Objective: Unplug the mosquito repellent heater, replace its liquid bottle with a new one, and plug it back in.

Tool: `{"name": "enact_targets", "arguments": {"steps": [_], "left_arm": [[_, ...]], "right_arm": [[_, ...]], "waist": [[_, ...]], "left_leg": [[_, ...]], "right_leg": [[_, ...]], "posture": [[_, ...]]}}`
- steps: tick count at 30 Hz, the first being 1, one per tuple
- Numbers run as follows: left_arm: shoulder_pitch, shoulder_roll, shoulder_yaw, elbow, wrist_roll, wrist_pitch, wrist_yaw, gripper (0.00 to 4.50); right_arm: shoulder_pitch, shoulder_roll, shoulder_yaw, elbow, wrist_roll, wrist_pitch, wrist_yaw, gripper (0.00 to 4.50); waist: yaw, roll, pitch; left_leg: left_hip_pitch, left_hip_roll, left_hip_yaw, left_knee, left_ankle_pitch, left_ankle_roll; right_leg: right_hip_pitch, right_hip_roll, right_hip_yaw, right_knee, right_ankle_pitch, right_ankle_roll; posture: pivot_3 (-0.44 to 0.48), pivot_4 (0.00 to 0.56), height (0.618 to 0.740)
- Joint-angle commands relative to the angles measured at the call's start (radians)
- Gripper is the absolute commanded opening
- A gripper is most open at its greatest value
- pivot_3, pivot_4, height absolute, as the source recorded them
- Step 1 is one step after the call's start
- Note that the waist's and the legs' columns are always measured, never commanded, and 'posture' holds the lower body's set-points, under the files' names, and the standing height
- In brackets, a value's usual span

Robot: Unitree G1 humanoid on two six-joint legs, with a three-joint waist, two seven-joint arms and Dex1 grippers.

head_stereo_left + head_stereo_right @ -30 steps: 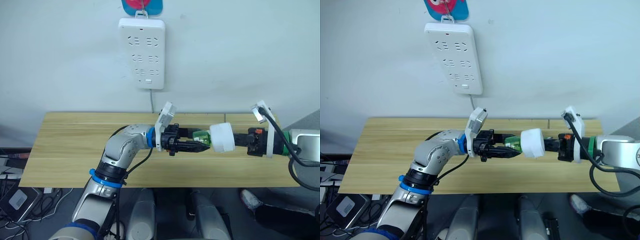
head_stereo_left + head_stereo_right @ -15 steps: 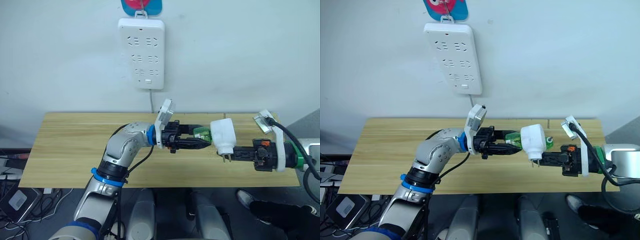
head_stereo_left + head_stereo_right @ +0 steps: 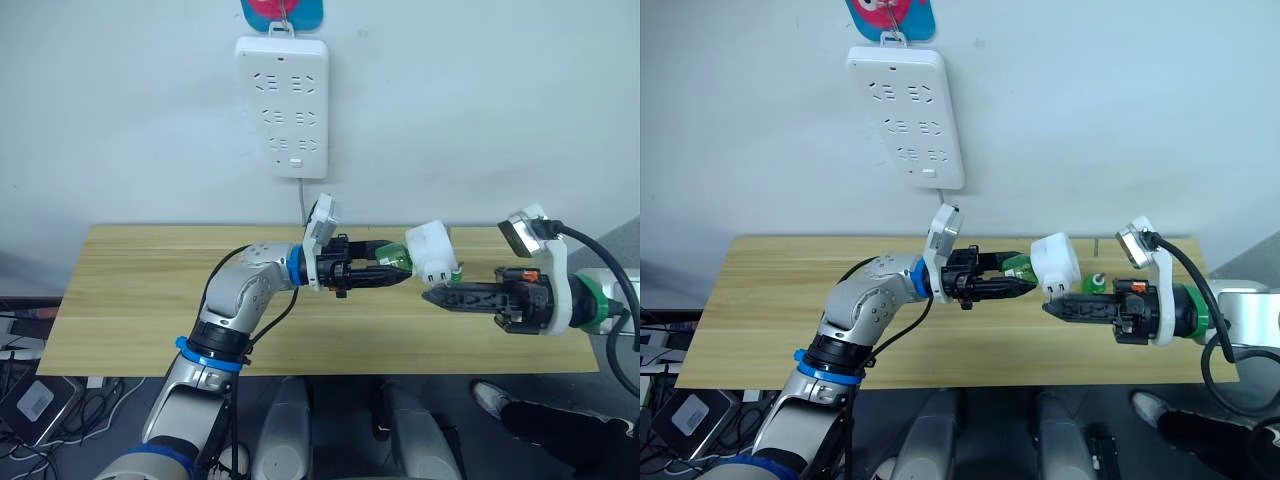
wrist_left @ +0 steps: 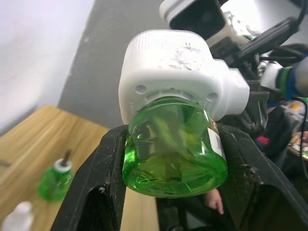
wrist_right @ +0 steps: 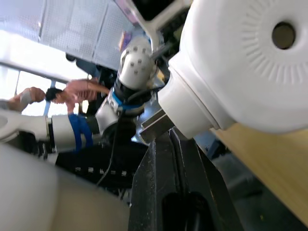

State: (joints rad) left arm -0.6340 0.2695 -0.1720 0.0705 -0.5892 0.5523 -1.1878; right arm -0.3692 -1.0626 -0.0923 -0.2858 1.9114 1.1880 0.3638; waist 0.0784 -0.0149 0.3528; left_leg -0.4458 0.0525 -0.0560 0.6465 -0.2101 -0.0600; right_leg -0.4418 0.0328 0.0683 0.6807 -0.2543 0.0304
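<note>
Left tool (image 3: 400,276) clamped, right tool (image 3: 430,296) closed, tips nearly meeting above table.

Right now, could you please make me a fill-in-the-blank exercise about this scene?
1. The jaws of the left gripper clamp the new bottle, which is ___ in colour.
2. Its neck sits inside the ___ heater.
3. The power strip hangs ___ the table.
4. The old bottle stands ___ on the table.
Missing: green; white; above; upright.
</note>
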Motion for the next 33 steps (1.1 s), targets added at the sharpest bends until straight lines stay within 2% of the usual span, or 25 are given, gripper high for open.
{"name": "enact_targets", "arguments": {"steps": [1,4,5,8,11,13,16,19,23,28,33], "left_arm": [[0.015,-0.011,-0.067,-0.025,0.016,0.019,-0.024,2.25],[0.001,-0.006,-0.039,-0.012,-0.024,0.078,-0.025,2.25],[-0.006,0.007,-0.029,-0.001,-0.038,0.105,-0.037,2.25],[-0.026,0.058,-0.014,0.015,-0.082,0.192,-0.103,2.25],[-0.057,0.122,-0.003,0.035,-0.151,0.328,-0.174,2.25],[-0.069,0.165,-0.019,0.051,-0.165,0.382,-0.230,2.25],[-0.073,0.204,-0.046,0.060,-0.164,0.421,-0.286,2.25],[-0.082,0.211,-0.052,0.075,-0.161,0.448,-0.308,2.25],[-0.105,0.208,-0.052,0.094,-0.169,0.481,-0.326,2.25],[-0.114,0.198,-0.067,0.091,-0.152,0.472,-0.342,2.25],[-0.095,0.202,-0.097,0.051,-0.142,0.456,-0.365,2.25]], "right_arm": [[-0.004,-0.060,-0.065,-0.057,0.061,-0.017,0.024,0.02],[0.074,-0.162,-0.110,-0.196,0.045,0.021,0.033,0.02],[0.104,-0.177,-0.146,-0.248,-0.029,0.033,0.064,0.02],[0.212,-0.203,-0.234,-0.372,-0.367,-0.037,0.221,0.58],[0.371,-0.234,-0.271,-0.403,-0.774,-0.276,0.471,1.62],[0.412,-0.211,-0.258,-0.356,-0.969,-0.461,0.553,2.33],[0.361,-0.120,-0.191,-0.295,-1.200,-0.736,0.588,3.47],[0.287,-0.039,-0.136,-0.286,-1.273,-0.850,0.618,4.46],[0.215,0.025,-0.056,-0.310,-1.340,-0.974,0.690,4.46],[0.185,0.051,0.024,-0.319,-1.412,-1.059,0.763,4.46],[0.156,0.102,0.080,-0.314,-1.468,-1.097,0.759,4.46]], "waist": [[0.001,0.000,0.000],[0.004,0.000,0.000],[0.003,0.000,0.000],[0.002,0.000,-0.001],[0.000,0.000,-0.001],[-0.004,0.000,-0.001],[-0.012,0.000,-0.001],[-0.023,0.000,-0.001],[-0.027,0.000,-0.001],[-0.026,0.000,-0.001],[-0.028,0.000,-0.001]], "left_leg": [[0.000,0.000,0.000,0.000,0.000,0.000],[-0.001,-0.003,-0.002,-0.001,0.000,0.000],[-0.001,-0.004,-0.002,-0.001,0.000,0.000],[-0.002,-0.004,-0.003,0.000,0.000,0.000],[-0.001,-0.005,-0.003,0.000,0.001,-0.001],[-0.001,-0.005,-0.004,0.000,0.002,-0.003],[0.001,-0.005,-0.003,0.000,0.003,-0.005],[0.002,-0.005,-0.002,0.000,0.004,-0.006],[0.002,-0.005,-0.003,-0.001,0.004,-0.007],[0.002,-0.005,-0.004,-0.001,0.004,-0.007],[0.002,-0.006,-0.004,0.000,0.004,-0.007]], "right_leg": [[0.000,0.000,0.000,0.000,0.000,0.000],[0.000,-0.003,-0.002,0.000,0.000,0.000],[0.000,-0.004,-0.002,0.000,0.000,0.000],[0.000,-0.005,-0.003,0.000,0.000,0.000],[0.000,-0.005,-0.004,0.001,-0.003,0.005],[0.000,-0.004,-0.005,0.000,-0.003,0.005],[0.002,-0.005,-0.003,0.000,-0.002,0.006],[0.003,-0.005,-0.002,0.001,-0.002,0.006],[0.002,-0.005,-0.002,0.001,-0.002,0.006],[0.003,-0.006,-0.003,0.001,-0.002,0.005],[0.003,-0.006,-0.003,0.002,0.000,0.002]], "posture": [[0.209,0.324,0.740],[0.210,0.324,0.740],[0.211,0.326,0.740],[0.207,0.327,0.740],[0.205,0.326,0.740],[0.197,0.324,0.740],[0.192,0.322,0.740],[0.187,0.323,0.740],[0.189,0.321,0.740],[0.195,0.324,0.740],[0.195,0.324,0.740]]}}
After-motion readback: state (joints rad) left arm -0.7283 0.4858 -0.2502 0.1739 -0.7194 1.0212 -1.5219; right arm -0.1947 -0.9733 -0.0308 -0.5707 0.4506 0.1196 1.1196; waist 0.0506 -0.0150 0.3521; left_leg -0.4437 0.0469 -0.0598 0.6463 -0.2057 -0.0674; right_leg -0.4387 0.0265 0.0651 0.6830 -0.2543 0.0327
